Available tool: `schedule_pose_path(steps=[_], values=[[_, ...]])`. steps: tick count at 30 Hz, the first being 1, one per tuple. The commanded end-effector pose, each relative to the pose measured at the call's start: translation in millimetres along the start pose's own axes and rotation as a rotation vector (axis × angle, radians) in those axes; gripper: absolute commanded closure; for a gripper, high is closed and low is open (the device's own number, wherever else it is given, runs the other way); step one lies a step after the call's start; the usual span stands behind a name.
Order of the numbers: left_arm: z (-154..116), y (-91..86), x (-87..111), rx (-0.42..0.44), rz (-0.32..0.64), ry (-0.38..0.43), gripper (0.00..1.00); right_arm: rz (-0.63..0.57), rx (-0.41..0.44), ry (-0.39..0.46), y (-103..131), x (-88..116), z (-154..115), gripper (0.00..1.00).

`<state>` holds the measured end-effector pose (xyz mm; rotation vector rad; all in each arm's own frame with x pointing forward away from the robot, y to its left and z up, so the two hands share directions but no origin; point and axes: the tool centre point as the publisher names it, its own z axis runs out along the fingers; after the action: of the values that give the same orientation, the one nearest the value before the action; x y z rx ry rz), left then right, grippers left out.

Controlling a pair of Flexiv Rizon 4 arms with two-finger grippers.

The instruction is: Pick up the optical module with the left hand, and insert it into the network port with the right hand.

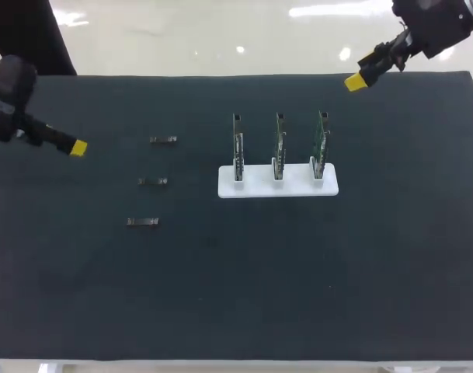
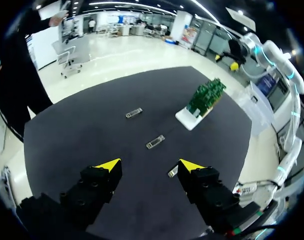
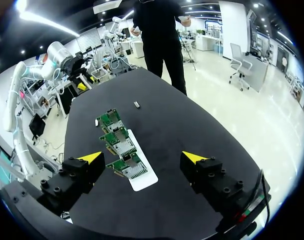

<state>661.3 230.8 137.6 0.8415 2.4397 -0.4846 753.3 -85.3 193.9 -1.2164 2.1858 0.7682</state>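
I am looking down on the counter with both arms off at its edges, the right one still and the left one on the move. Three optical modules are lying flat in a slanted column on the left half. They are well apart from one another, which I judge is giving the fingers room to come down around any one of them without nudging its neighbours.

My left hand is moving near the counter's left edge, just off the far end of that column, and it is the natural one to make the pick. From its own wrist camera the left hand is spread wide and carrying nothing, with the modules lined up ahead of it. One of them is showing partly behind a fingertip.

The three circuit boards are standing upright on edge in a white stand near the middle. I take it they are held this way so that their ports face a direction a module can be pushed in along. I cannot make out the ports themselves at this range.

My right hand is hanging high over the far right edge, well apart from the boards and out of the left arm's way. Its wrist camera is showing the right hand also gaping wide and empty, with the boards in their stand ahead of it.
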Motion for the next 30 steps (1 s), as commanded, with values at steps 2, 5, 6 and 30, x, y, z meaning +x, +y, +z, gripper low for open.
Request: schedule_pose_path(steps=[2,5,6,30], values=[[-4.8,-2.0,3.5,-0.071,0.292,0.251,0.0,0.0,0.001,0.0,0.6,0.2,-0.3,0.0],[-1.7,-2.6,6.0,-0.11,0.376,0.309,0.0,0.0,0.001,0.0,0.6,0.2,-0.3,0.0],[-0.4,-3.0,6.9,-0.116,0.41,0.32,0.0,0.0,0.001,0.0,0.6,0.2,-0.3,0.0],[8.1,-11.2,26.5,-0.121,0.842,0.419,0.0,0.0,0.001,0.0,0.6,0.2,-0.3,0.0]])
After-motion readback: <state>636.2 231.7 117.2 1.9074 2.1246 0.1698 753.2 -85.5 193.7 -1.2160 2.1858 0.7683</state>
